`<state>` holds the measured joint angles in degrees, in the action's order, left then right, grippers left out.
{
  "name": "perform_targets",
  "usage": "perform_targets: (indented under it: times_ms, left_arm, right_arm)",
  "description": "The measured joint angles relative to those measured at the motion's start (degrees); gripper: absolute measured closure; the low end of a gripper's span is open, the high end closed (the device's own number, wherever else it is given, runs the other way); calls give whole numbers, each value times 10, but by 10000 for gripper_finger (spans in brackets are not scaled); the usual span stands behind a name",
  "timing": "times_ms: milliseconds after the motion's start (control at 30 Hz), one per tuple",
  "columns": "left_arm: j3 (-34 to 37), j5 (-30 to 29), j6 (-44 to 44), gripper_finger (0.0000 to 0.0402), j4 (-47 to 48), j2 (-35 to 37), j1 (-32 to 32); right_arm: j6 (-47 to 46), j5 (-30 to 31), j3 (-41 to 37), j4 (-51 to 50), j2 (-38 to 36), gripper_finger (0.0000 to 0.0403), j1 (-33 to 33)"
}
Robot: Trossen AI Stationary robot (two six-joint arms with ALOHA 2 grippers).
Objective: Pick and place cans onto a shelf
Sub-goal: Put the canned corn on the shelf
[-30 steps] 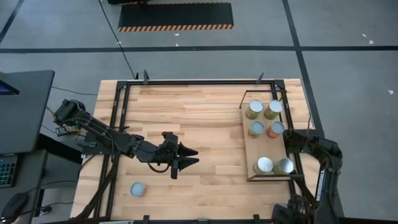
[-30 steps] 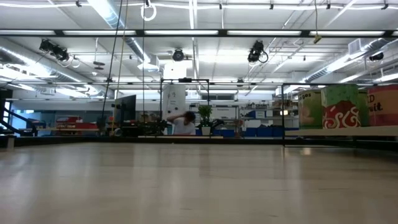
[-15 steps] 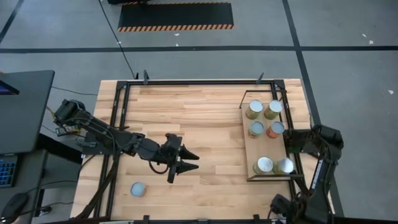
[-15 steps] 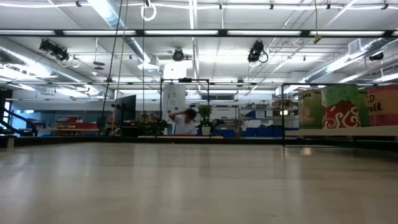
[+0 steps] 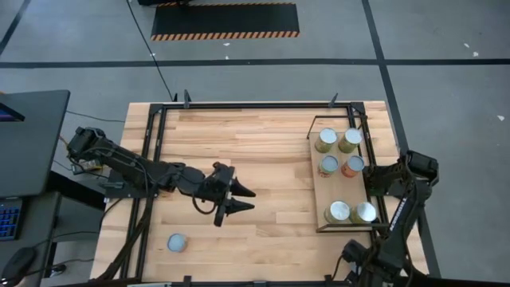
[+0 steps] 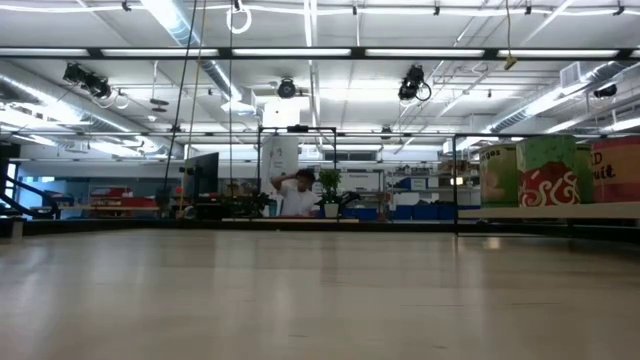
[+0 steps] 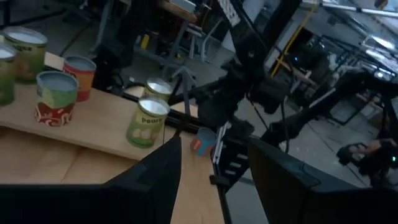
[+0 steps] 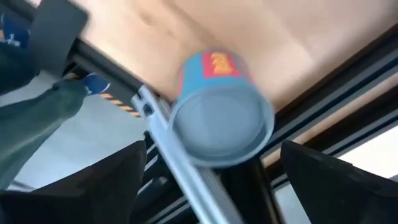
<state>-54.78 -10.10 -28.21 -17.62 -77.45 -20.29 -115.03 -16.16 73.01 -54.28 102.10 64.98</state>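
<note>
The cans on the shelf [image 5: 320,194] all stand upright, long axes vertical, round tops turned straight up at the overhead camera. There are six cans [image 5: 328,165] on it: four in a tight square at the far end, two side by side at the near end, and bare wood between the groups. The shelf lies along the right side of the table [image 5: 239,135].

A lone can [image 5: 177,242] with a pale blue-grey top stands upright too, near the table's front left corner, well apart from everything else.

My left arm reaches from the left edge low across the table towards its middle, nearly straight, wrist aimed at the shelf. My left gripper [image 5: 239,206] hangs over bare wood with its two fingers [image 7: 152,180] about half open, nothing between them. The lone can sits behind it and off to one side.

My right arm [image 5: 406,179] is folded up at the table's right edge, just beside the shelf. In its wrist view my right gripper [image 8: 212,148] has its fingers [image 8: 118,180] far apart, and a blue can [image 8: 221,118] with an orange mark shows end-on, its flat grey end facing the camera and its long axis pointing away from it. It sits by the black frame at the table's edge. I cannot tell whether it rests on anything, and neither finger visibly touches it.
</note>
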Motion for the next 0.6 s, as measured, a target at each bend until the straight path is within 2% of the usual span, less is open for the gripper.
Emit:
perform_targets:
  times_ms: [600]
  left_arm:
    - [0, -8, -11, 210, -11, 0, 16]
  right_arm:
    - [25, 10, -63, 80, 0, 25, 2]
